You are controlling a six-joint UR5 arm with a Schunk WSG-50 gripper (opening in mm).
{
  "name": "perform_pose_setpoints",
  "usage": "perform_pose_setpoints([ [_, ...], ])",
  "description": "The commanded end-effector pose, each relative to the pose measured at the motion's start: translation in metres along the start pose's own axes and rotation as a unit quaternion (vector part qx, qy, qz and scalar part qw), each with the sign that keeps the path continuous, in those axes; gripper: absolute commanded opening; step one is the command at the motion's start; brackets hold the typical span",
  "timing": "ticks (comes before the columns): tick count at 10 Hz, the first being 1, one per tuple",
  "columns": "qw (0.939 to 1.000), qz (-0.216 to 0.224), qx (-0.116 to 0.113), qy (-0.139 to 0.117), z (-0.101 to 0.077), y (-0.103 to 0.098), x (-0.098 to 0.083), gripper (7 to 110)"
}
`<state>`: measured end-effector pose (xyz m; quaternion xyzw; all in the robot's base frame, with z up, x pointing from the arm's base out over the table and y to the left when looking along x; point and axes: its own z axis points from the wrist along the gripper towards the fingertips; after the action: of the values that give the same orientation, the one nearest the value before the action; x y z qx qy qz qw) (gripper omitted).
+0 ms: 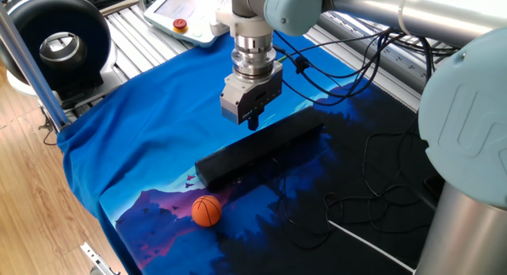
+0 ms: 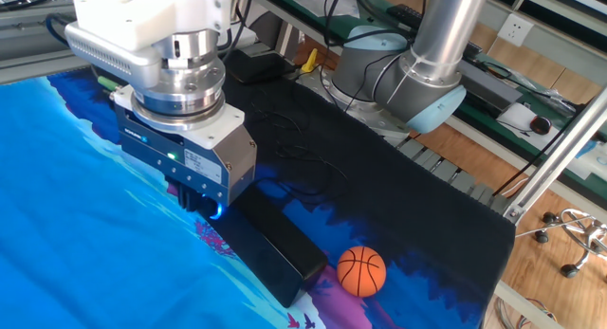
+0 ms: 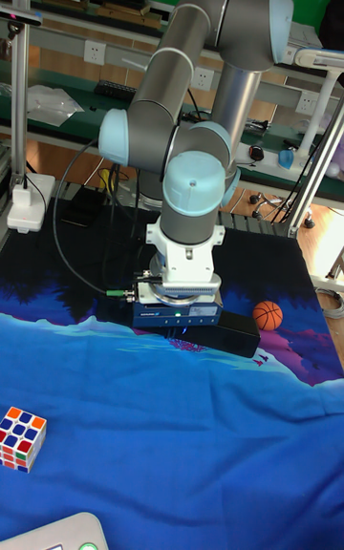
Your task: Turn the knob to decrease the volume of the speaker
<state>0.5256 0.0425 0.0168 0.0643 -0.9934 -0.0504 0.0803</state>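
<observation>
The speaker point(image 1: 261, 148) is a long matte-black bar lying diagonally on the blue cloth, also seen in the other fixed view as the speaker point(image 2: 270, 244) and in the tall view as the speaker point(image 3: 239, 332). My gripper point(image 1: 253, 123) points straight down onto the bar's top near its far edge. Its dark fingers are drawn close together. The knob is hidden under the gripper point(image 2: 199, 204) in every view. A blue light glows at the gripper's base.
An orange ball point(image 1: 206, 211) lies on the cloth near the bar's left end. A big black ring-shaped device point(image 1: 59, 45) stands at the back left, beside a teach pendant point(image 1: 186, 13). Thin black cables point(image 1: 372, 188) trail to the right. A Rubik's cube point(image 3: 21, 437) sits on the cloth.
</observation>
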Motion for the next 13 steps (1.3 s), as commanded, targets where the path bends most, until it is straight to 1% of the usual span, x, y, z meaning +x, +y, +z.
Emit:
perform_pose_setpoints([
  [1,1.0000,0.002,-0.003,-0.003,0.001,0.000,-0.002,7],
  [4,1.0000,0.001,0.000,-0.005,0.004,-0.004,-0.003,7],
  [5,1.0000,0.001,-0.003,-0.005,0.004,-0.003,-0.003,7],
  [6,1.0000,0.002,-0.007,-0.004,0.000,-0.001,-0.003,7],
  [7,0.9999,0.004,-0.010,0.000,-0.007,0.003,-0.002,7],
  [8,0.9999,0.006,-0.006,0.007,-0.016,0.005,0.000,7],
  [9,0.9999,0.010,-0.007,0.012,-0.022,0.009,0.002,7],
  [10,0.9997,0.011,-0.015,0.015,-0.026,0.016,0.004,7],
  [11,0.9995,0.012,-0.018,0.022,-0.029,0.018,0.008,7],
  [13,0.9994,0.013,-0.020,0.026,-0.029,0.020,0.010,7],
])
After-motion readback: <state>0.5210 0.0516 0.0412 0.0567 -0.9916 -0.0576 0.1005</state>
